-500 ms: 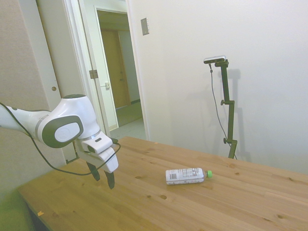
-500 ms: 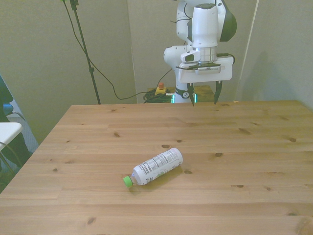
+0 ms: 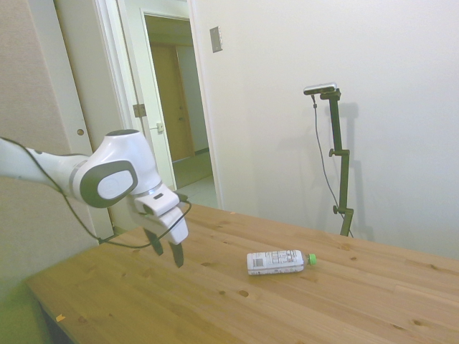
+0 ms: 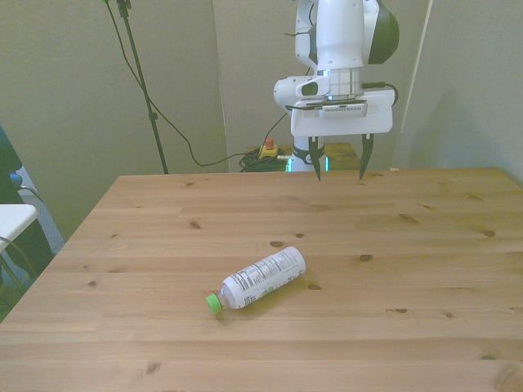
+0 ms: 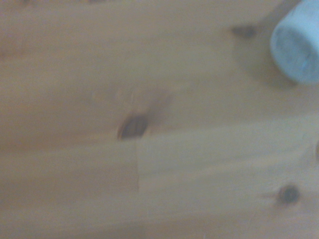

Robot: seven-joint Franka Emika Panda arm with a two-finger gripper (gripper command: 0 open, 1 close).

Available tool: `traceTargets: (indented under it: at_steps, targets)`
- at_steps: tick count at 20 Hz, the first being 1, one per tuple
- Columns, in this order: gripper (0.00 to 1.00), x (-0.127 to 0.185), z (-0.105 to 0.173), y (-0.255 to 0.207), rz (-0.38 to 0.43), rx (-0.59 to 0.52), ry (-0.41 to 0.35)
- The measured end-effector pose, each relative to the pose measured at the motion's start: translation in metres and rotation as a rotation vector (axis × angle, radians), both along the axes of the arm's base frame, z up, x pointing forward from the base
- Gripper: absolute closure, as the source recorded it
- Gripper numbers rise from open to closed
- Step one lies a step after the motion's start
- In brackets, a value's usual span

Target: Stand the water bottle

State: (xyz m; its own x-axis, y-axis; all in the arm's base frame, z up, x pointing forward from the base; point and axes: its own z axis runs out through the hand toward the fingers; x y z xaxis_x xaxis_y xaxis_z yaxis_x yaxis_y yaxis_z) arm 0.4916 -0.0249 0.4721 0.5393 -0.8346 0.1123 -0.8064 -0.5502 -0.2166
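Hovering my pincer wide open, empty, above table's far edge. Water bottle lies on its side mid-table, cap at 8 o'clock in front view. Should approach w/ fingers straddling body crosswise.

A small clear-whitish plastic water bottle at centre frame has a bright green cap and a white label printed with dark text. The light-brown pine wooden table shows dark knots.
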Motion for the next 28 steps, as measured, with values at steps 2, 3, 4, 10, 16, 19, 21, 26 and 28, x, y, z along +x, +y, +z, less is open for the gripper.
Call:
traceTargets:
  at_steps: [2,3,4,10,16,19,21,26,28]
  targets:
    - [0.00,0.036,0.007,-0.019,-0.072,0.008,-0.021]
    - [0.00,0.053,0.011,-0.029,-0.110,0.011,-0.035]
    - [0.00,0.068,0.017,-0.040,-0.146,0.017,-0.049]
    - [0.00,0.141,0.034,-0.092,-0.277,0.022,-0.038]
    - [0.00,0.174,0.021,-0.151,-0.384,0.005,-0.052]
    - [0.00,0.190,0.005,-0.183,-0.446,-0.005,-0.048]
    - [0.00,0.198,-0.010,-0.200,-0.472,-0.008,-0.036]
    - [0.00,0.211,-0.044,-0.226,-0.505,-0.014,-0.007]
    - [0.00,0.216,-0.056,-0.230,-0.508,-0.015,0.010]
